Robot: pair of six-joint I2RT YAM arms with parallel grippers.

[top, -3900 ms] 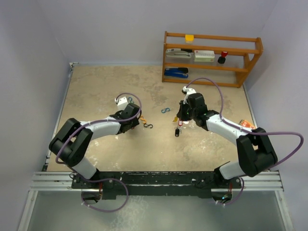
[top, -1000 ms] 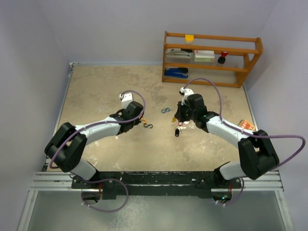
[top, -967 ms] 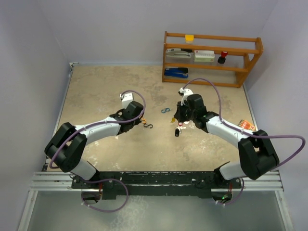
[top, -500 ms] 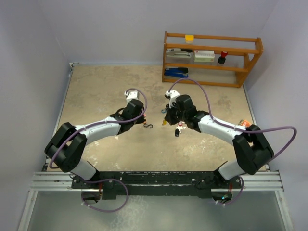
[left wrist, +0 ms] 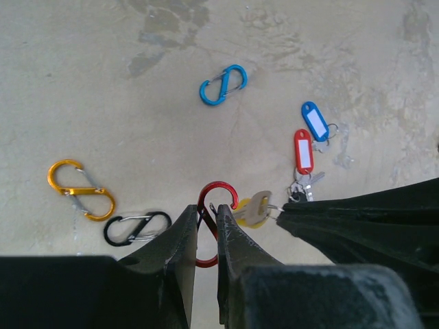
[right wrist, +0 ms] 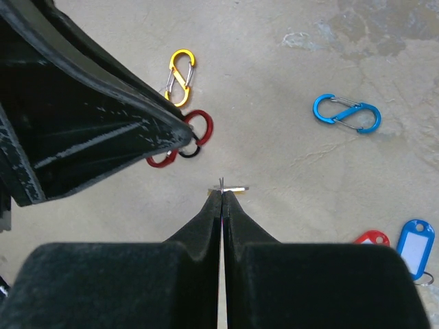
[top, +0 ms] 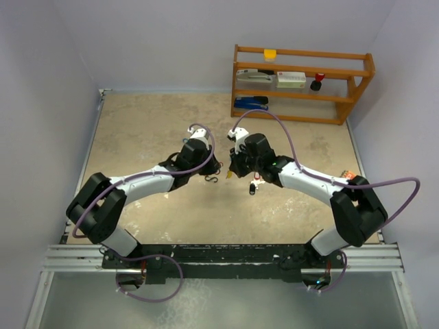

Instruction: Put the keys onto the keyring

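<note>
Both arms have swung in to mid-table this last sec. L gripper is clamped on the red clip; R gripper is pinched shut on the yellow-tag key, now just beside the clip's top loop. Threading looks next. Red-tag key & blue-tag key wait nearby.

My left pincer hides the red clip's lower loop; my right pincer hides the yellow-tagged key's far end.

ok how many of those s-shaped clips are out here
4. Blue clip farthest out on the table, orange clip and black clip side by side, red clip pinched in the left end effector. More could be hidden under the arms.
</note>
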